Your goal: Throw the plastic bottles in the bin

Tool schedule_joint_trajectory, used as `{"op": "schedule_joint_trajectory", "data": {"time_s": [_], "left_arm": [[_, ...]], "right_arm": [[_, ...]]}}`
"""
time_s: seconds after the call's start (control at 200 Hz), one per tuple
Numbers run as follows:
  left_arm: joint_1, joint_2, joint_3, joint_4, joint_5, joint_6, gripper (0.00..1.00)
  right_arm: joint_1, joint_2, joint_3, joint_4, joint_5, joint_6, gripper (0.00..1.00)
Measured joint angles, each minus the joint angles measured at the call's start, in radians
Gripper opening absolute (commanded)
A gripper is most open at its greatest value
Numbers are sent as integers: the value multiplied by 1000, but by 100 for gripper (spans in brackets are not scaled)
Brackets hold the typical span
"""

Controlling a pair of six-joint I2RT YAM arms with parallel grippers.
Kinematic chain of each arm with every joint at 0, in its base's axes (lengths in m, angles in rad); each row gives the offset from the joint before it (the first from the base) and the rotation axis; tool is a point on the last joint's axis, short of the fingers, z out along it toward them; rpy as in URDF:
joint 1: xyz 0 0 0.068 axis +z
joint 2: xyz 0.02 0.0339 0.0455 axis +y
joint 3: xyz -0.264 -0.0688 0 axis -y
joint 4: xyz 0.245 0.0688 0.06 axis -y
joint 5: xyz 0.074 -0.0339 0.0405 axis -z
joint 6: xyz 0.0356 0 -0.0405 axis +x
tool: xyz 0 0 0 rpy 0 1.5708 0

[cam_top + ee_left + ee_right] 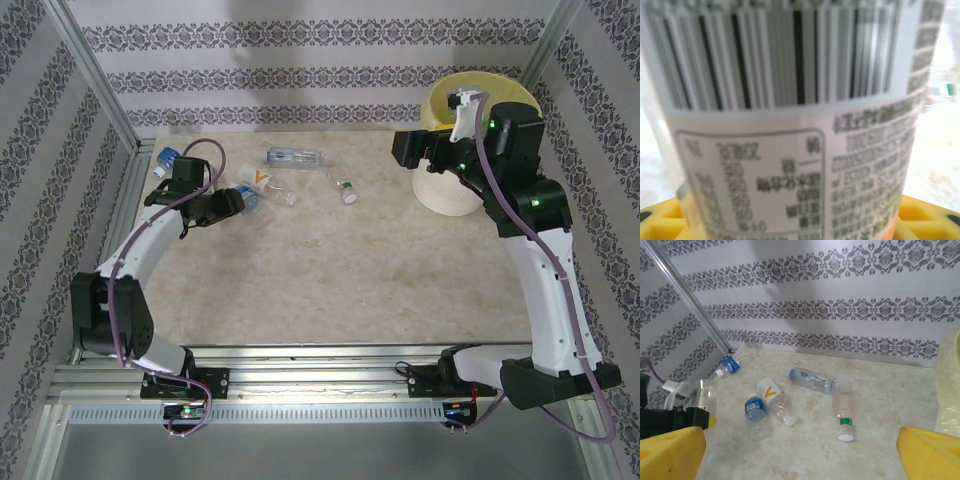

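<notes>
A plastic bottle's white label (790, 125), printed with a barcode and small text, sits very close between the yellow fingertips (927, 215) of my left gripper (790, 225), which is shut on it. That gripper (232, 203) is low at the table's far left. Beside it lie a white-and-orange-labelled bottle (258, 178) and a blue-labelled one (249, 200). Further right lie a clear bottle (295, 157) and a green-banded one (345, 187). Another blue-labelled bottle (170, 155) rests in the far left corner. My right gripper (410, 150) hangs open and empty beside the pale-yellow bin (450, 195).
Patterned walls and metal posts (95, 75) close in the table on three sides. The right wrist view looks left over the loose bottles (771, 395), with the bin's wall (947, 385) at its right edge. Bare marble tabletop (330, 280) stretches from the bottles to the near rail.
</notes>
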State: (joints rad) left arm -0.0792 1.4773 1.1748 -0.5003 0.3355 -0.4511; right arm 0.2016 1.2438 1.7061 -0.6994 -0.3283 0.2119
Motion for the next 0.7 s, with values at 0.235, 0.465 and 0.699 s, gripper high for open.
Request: {"op": "schedule_joint_trajectory", "data": {"time_s": [0.235,0.465,0.699], "left_arm": [[-98,-127,0,131,156,74,52],[-240,-153,23,234,292,107,50],[-332,-122,91,332,387,82,47]], "right_arm": [[12,32,0,0,-64,42,98],[44,65,2,18,-159,86,98],[90,114,3,69,-291,144,98]]}}
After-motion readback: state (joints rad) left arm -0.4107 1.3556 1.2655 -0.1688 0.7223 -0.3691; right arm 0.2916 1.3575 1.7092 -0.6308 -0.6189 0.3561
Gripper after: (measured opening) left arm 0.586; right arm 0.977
